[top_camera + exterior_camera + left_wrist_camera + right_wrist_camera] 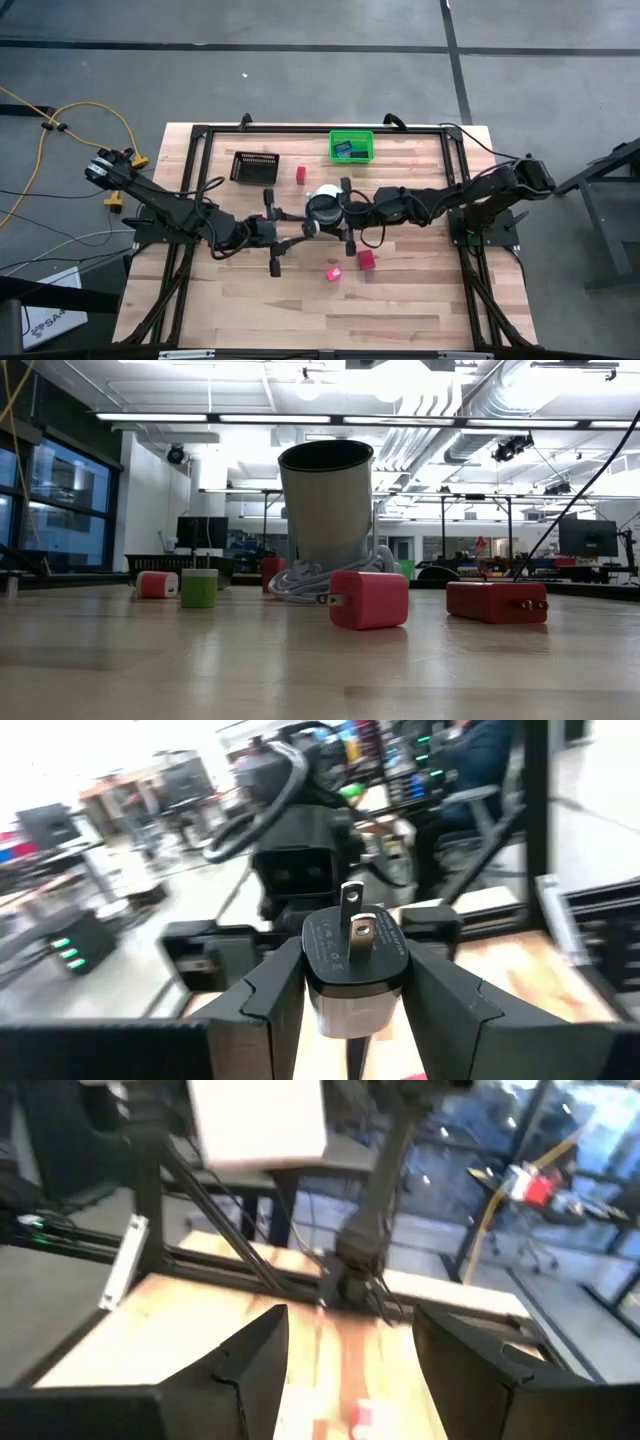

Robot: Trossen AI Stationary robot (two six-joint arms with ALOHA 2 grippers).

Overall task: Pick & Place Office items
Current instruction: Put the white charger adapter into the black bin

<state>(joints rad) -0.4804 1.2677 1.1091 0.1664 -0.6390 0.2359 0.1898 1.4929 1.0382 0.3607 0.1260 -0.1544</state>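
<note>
My left gripper (355, 982) is shut on a white charger plug (355, 945) with a dark face and metal prongs, held over the table's middle (308, 228). My right gripper (350, 1350) stands open just right of it (345, 212), facing the left one, with nothing between its fingers. A blurred white block (260, 1120) shows beyond it. A pink block (332, 273) and a red block (366, 260) lie flat on the table nearer the front edge, and another red block (300, 175) lies toward the back. Both grippers are out of the low view. My left gripper pinches the plug's white body (322, 1005) between its two fingers (275, 990), one on each side. The fingers lie level and point toward the right arm. The plug's dark face and prongs (352, 905) point back toward my left wrist camera, and the plug is held above the table.
A silvery cup (327, 510) stands on the table with a white cord (295, 582) coiled at its foot, under the grippers (322, 208). A green bin (351, 146) with blue pieces and a black mesh tray (255, 167) stand at the back. A green block (199, 588) lies left of the cup.
</note>
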